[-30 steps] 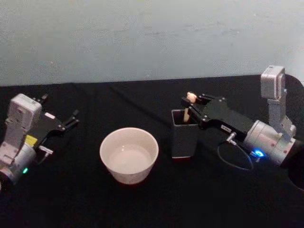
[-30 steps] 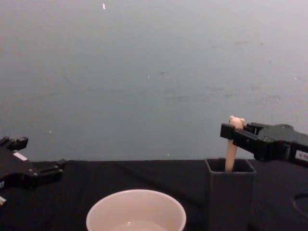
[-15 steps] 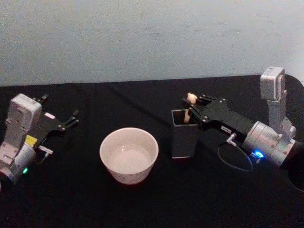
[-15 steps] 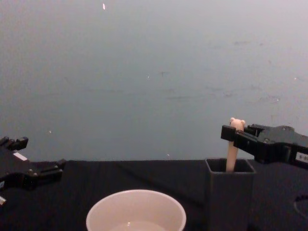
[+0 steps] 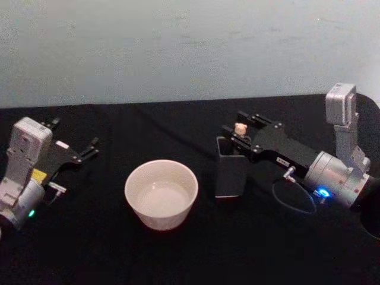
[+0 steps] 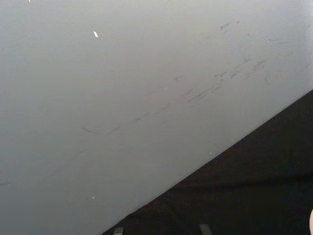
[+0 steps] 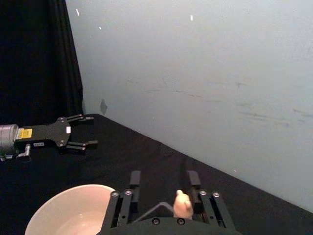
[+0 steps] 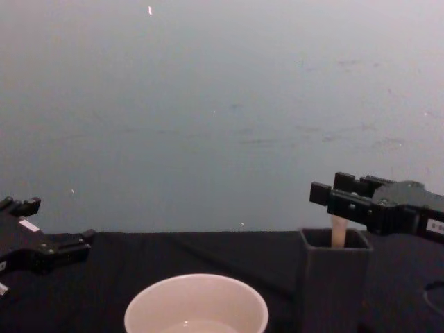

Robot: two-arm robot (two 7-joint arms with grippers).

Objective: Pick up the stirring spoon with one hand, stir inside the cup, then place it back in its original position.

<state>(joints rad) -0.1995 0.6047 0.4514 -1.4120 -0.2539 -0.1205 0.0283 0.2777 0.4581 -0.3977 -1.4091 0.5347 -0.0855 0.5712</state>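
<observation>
Spoon (image 5: 240, 129) stands in holder (image 5: 230, 172), beside cup (image 5: 161, 193). Right end effector (image 5: 236, 132) spread around bear head. Withdraw straight, clear of handle. Left end effector (image 5: 92, 148) spread, idle above bench (image 5: 178, 255).

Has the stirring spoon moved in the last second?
Yes. The stirring spoon has gone down into the dark grey holder: its bear head sat well above the rim, now just above it, between the open fingers of the right gripper.
</observation>
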